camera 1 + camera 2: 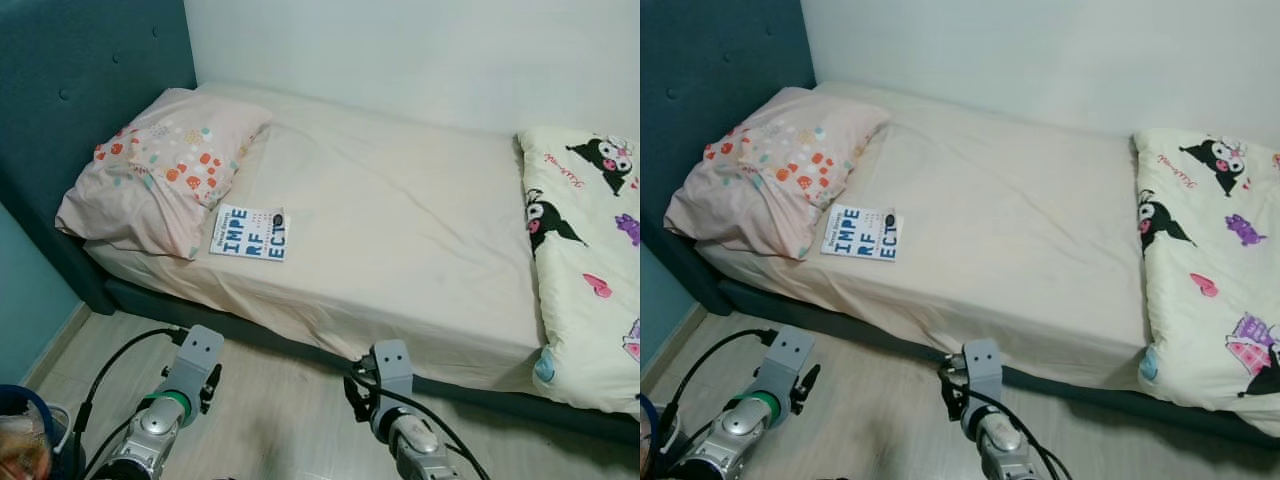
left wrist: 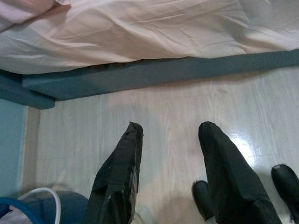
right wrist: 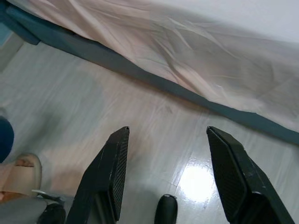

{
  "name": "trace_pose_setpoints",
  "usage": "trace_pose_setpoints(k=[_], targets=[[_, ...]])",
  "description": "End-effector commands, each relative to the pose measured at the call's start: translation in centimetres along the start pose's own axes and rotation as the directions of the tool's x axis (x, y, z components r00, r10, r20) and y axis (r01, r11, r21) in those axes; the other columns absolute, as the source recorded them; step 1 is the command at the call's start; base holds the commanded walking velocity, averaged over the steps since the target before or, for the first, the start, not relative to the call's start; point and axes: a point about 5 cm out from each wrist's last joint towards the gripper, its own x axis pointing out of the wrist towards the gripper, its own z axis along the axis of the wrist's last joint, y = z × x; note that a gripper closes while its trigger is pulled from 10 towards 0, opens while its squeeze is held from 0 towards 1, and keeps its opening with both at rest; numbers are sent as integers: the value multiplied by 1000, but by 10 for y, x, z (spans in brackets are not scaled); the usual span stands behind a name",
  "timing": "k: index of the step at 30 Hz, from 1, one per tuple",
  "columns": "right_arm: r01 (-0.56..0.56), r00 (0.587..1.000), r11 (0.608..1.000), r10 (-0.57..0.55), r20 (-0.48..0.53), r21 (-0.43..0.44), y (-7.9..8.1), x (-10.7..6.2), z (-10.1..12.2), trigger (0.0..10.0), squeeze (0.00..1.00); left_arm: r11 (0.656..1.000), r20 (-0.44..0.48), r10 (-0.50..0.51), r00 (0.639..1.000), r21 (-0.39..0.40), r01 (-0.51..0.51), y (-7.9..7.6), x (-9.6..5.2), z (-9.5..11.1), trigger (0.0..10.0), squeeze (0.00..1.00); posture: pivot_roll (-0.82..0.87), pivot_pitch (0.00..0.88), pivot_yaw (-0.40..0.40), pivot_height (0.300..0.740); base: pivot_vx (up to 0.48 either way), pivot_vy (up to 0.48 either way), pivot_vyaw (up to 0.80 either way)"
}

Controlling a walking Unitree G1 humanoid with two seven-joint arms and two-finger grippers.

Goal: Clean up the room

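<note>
On bed, beside pillow [image 1: 160, 180]: book [image 1: 249, 232], long axis along bed edge. Left gripper [image 2: 170, 154] nearer; you reach forward-up. Both grippers' fingers wide, empty; right gripper [image 3: 170, 168] over floor.

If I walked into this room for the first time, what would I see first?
Probably the cartoon blanket bunched at the foot end of the bed, covered in black-and-white characters. Next, the book with big blue letters lying on the sheet right beside the spotted pink pillow at the head end. Down low, the left gripper and right gripper both hang open over the wooden floor.
</note>
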Motion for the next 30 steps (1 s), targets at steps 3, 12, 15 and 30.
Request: trace_pose_setpoints(k=[3, 12, 15, 30], targets=[[5, 1000, 1000, -5, -21, 2, -1, -2, -5, 10000, 0, 1000, -18, -16, 1000, -24, 15, -4, -2, -7, 10000, 0, 20, 17, 15, 740, 0, 0, 0], [5, 1000, 1000, -5, -29, -1, 1, -3, -9, 10000, 0, 1000, -13, -28, 1000, -4, 28, -5, -3, -7, 10000, 0, 16, 18, 20, 740, 0, 0, 0], [1, 1000, 1000, -1, -27, -6, 1, -3, -8, 10000, 0, 1000, -4, -11, 1000, 9, 11, -1, -2, -4, 10000, 0, 18, 19, 21, 740, 0, 0, 0], [-2, 1000, 1000, 2, -31, -4, 1, -3, -8, 10000, 0, 1000, 2, -7, 1000, -5, 7, -3, -3, -6, 10000, 0, 21, 25, 15, 740, -40, 0, 0]])
